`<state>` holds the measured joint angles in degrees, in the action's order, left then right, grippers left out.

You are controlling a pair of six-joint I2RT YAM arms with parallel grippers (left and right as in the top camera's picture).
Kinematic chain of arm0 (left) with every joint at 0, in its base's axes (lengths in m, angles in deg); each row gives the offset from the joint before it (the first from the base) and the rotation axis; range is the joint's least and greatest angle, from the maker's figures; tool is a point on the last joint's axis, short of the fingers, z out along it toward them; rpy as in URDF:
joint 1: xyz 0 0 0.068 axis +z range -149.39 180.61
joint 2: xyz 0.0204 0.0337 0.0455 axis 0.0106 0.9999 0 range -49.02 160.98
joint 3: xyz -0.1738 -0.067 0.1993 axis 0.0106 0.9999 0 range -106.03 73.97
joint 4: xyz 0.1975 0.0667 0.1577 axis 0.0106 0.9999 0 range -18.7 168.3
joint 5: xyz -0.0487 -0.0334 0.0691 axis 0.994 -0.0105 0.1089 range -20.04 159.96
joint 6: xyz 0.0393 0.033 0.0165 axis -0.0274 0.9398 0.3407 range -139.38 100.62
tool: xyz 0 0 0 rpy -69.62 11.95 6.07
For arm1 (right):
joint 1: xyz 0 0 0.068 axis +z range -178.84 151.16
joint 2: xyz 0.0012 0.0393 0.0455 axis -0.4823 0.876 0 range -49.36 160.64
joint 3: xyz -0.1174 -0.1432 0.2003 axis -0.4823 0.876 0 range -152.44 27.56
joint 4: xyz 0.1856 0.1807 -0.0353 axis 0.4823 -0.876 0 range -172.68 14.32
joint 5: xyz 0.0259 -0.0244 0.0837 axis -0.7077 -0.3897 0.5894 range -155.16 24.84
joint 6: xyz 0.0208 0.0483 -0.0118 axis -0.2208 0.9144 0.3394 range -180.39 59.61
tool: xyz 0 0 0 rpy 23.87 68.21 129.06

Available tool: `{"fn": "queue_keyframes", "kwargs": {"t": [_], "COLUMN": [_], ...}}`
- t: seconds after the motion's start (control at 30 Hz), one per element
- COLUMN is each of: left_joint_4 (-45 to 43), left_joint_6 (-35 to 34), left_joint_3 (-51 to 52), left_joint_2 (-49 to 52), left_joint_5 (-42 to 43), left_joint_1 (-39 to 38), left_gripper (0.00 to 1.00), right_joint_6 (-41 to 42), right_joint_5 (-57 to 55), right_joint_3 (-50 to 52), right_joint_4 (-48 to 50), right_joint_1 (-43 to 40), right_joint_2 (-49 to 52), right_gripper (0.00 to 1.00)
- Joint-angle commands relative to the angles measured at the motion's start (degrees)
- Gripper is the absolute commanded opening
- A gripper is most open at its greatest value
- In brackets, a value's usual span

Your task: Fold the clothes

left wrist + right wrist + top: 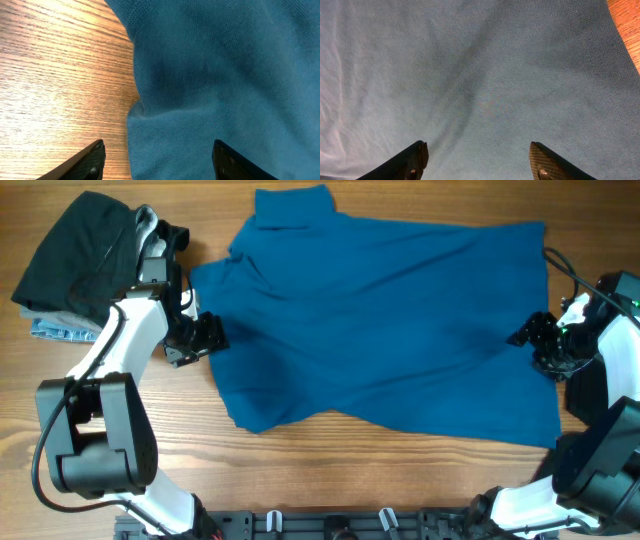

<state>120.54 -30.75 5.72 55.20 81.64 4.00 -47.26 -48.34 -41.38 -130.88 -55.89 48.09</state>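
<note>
L gripper (pixel 159 147): jaws apart, nothing btwn them but the shirt (pixel 380 320) edge below. In the wrist view the L-hand finger (pixel 85 162) hangs over bare table (pixel 50 65) and the other over blue cloth, so the jaws straddle the shirt's border. R gripper (pixel 477 146): also spread wide, holding nothing, w/ cloth filling nearly its whole view and only a sliver of wood at the upper R corner. So it sits just inside the far border, not past it.

Outward: the shirt lies flat and spread over most of the table. Its long axis runs L-R across the bench, collar (pixel 290 205) up at the far L, hem at the R side. Each gripper is at one short end, L at the collar/sleeve end and R at the hem end, well apart w/ the whole body of the shirt btwn them. The lobe of cloth near the L gripper is prob. a sleeve, but the overhead shot doesn't settle that. Can't tell if the L fingers are touching fabric or hovering just above it; the R fingers are hovering above it.

Judgement: a fold along the long axis needs both ends pinched at once; each arm is nearest its own end, so neither has to reach across.

A pile (pixel 75 250) of other clothes, black on top w/ pale pieces under it, sits at the far L corner, apart from the shirt, beside the L arm.
</note>
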Motion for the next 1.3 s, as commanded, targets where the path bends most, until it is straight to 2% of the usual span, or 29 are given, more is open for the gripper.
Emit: {"fn": "queue_keyframes", "kwargs": {"t": [0.0,0.33,0.4,0.43,0.5,0.53,0.57,0.6,0.67,0.77,0.87,0.97,1.0,1.03,1.07,1.1,1.27], "left_joint_4": [-0.1,0.1,1.2,3.3,8.4,12.0,15.3,21.0,22.4,19.0,13.6,5.6,3.1,1.6,1.7,4.1,24.9], "left_joint_6": [0.7,0.7,2.3,6.2,6.5,6.0,4.5,1.8,-0.9,-10.4,-18.1,-19.6,-19.6,-19.6,-19.5,-19.5,-14.4], "left_joint_3": [-0.4,-0.4,-0.4,-0.4,-0.4,-0.4,-0.3,-0.2,0.0,4.5,12.0,17.1,17.8,17.9,17.5,16.6,3.6], "left_joint_2": [-0.1,-0.1,-0.1,-0.1,-0.1,-0.1,-0.1,-0.1,-0.1,-0.1,-0.1,-0.1,-0.1,-0.1,-0.3,-0.5,-4.7], "left_joint_5": [1.0,2.0,4.3,8.7,10.9,11.0,11.0,10.9,10.9,10.8,10.8,10.8,10.8,10.9,11.1,11.6,12.0], "left_joint_1": [0.2,0.2,0.1,-0.1,-1.1,-2.0,-2.9,-5.5,-7.2,-11.4,-13.6,-13.7,-13.7,-13.7,-13.6,-13.6,-13.2], "left_gripper": [0.67,0.66,0.64,0.57,0.39,0.34,0.34,0.55,0.57,0.68,0.69,0.69,0.63,0.41,0.12,0.04,0.04], "right_joint_6": [-1.1,-1.0,-1.2,-1.9,-2.6,-2.6,-2.6,-2.5,-2.5,-2.5,-2.6,-2.6,-2.6,-2.6,-2.6,-2.6,-2.6], "right_joint_5": [-0.7,-0.7,-0.7,-0.7,-0.7,-0.7,-0.7,-0.7,-0.7,-0.7,-0.7,-0.7,-0.7,-0.7,-0.7,-0.7,-0.7], "right_joint_3": [0.1,0.1,0.1,0.1,0.1,0.1,0.1,0.1,0.1,0.1,0.1,0.1,0.1,0.1,0.1,0.1,0.1], "right_joint_4": [0.3,0.1,0.0,-0.6,-1.5,-1.7,-1.7,-1.7,-1.7,-2.1,-2.5,-2.3,-2.1,-1.9,-1.8,-1.8,-1.4], "right_joint_1": [0.0,0.0,0.1,0.1,0.1,0.1,0.1,0.1,0.1,0.1,0.1,0.1,0.1,0.1,0.1,0.1,0.1], "right_joint_2": [0.6,0.6,0.6,0.6,0.6,0.6,0.6,0.6,0.6,0.6,0.6,0.6,0.6,0.6,0.6,0.6,0.6], "right_gripper": [0.70,0.70,0.70,0.70,0.70,0.70,0.70,0.69,0.70,0.70,0.70,0.70,0.70,0.70,0.70,0.70,0.70]}}
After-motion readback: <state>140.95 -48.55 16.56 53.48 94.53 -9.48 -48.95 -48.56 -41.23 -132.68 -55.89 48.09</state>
